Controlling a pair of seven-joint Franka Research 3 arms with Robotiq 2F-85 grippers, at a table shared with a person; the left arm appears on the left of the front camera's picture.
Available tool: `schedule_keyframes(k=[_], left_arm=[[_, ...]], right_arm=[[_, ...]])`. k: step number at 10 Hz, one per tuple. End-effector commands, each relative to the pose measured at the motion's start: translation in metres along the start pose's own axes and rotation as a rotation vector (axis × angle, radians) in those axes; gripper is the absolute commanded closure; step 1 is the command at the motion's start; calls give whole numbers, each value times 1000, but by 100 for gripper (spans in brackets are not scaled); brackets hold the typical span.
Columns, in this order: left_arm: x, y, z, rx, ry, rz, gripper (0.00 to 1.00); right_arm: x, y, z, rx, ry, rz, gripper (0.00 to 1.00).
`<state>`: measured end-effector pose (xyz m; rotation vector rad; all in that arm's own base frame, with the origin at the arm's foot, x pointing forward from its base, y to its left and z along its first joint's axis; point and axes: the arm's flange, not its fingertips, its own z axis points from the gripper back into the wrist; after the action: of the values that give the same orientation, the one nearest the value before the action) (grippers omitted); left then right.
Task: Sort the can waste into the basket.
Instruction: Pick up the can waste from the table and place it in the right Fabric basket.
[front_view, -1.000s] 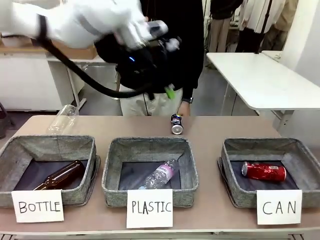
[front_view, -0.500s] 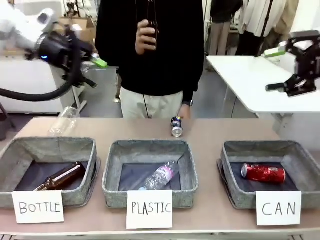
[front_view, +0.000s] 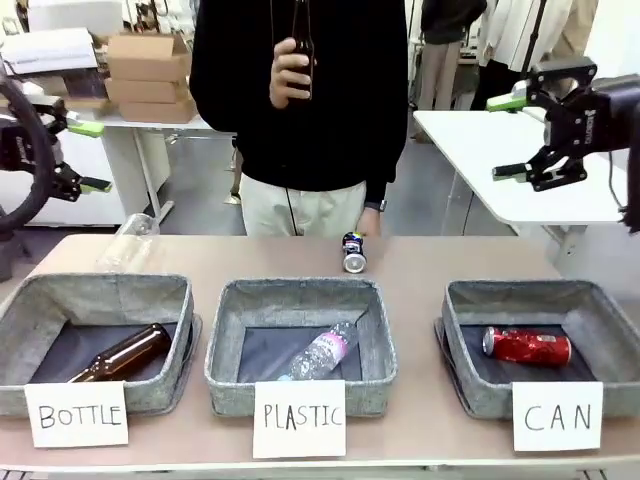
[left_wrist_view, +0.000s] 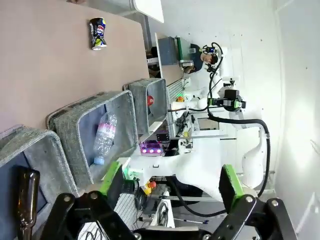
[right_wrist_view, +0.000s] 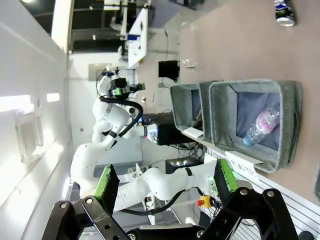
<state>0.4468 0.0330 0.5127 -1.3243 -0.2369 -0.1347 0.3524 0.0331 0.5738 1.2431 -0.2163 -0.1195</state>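
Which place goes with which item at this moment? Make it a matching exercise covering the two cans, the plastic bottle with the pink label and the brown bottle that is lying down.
Things:
1. red can
2. blue and silver can
3. pink-labelled plastic bottle
4. lying brown glass bottle

Places:
A. in the basket signed PLASTIC
B. on the bare table, near its far edge
C. in the basket signed BOTTLE
D. in the basket signed CAN

Pairs: 1-D, 2-B, 3-A, 4-C.

The blue can (front_view: 353, 250) is flanked by bare table (front_view: 460, 256) — approach from behind is blocked by the person's hand (front_view: 371, 219).
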Motion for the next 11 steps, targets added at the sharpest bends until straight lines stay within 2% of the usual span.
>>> schedule_keyframes(k=[1,9,10,11], left_arm=[[5,-16,-10,21,5,-36,0],[5,-16,-10,21,5,-36,0],[5,-16,-10,21,5,-36,0],[5,-16,-10,21,5,-36,0]], right_arm=[[-4,0,3,1,6,12,0],[-2,1,2,2,-4,3,0],[26,13,-42,-165,169,14,0],[65,11,-92,-296,248,-44,0]])
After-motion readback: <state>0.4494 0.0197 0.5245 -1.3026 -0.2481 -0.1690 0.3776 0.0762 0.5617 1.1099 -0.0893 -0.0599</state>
